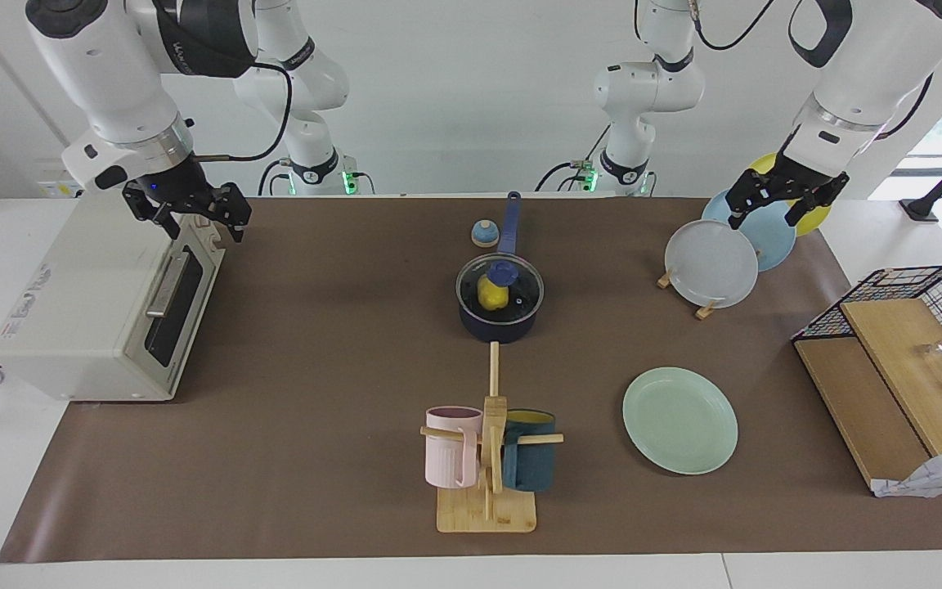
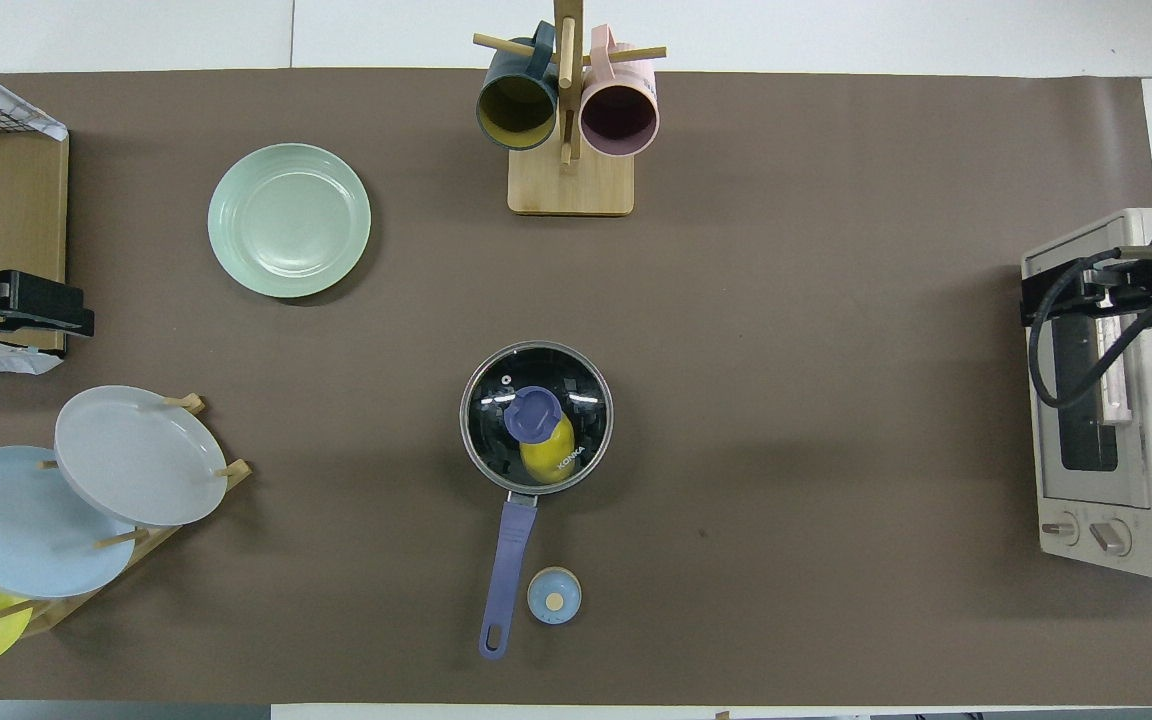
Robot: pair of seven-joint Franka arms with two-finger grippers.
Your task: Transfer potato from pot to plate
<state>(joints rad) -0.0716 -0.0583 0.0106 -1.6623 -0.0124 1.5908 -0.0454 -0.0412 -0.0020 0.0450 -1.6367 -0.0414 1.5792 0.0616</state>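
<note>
The potato is a small yellow lump inside the dark navy pot at the middle of the table. A glass lid with a blue knob covers the pot, and the potato shows through it. The pot's long blue handle points toward the robots. The mint-green plate lies empty, farther from the robots, toward the left arm's end. My left gripper is open and empty, up by the plate rack. My right gripper is open and empty, up over the toaster oven.
A wooden rack holds grey-white, blue and yellow plates. A mug tree with a pink and a teal mug stands farther from the robots than the pot. A small blue round object lies beside the pot handle. A toaster oven and a wire basket stand at the table's ends.
</note>
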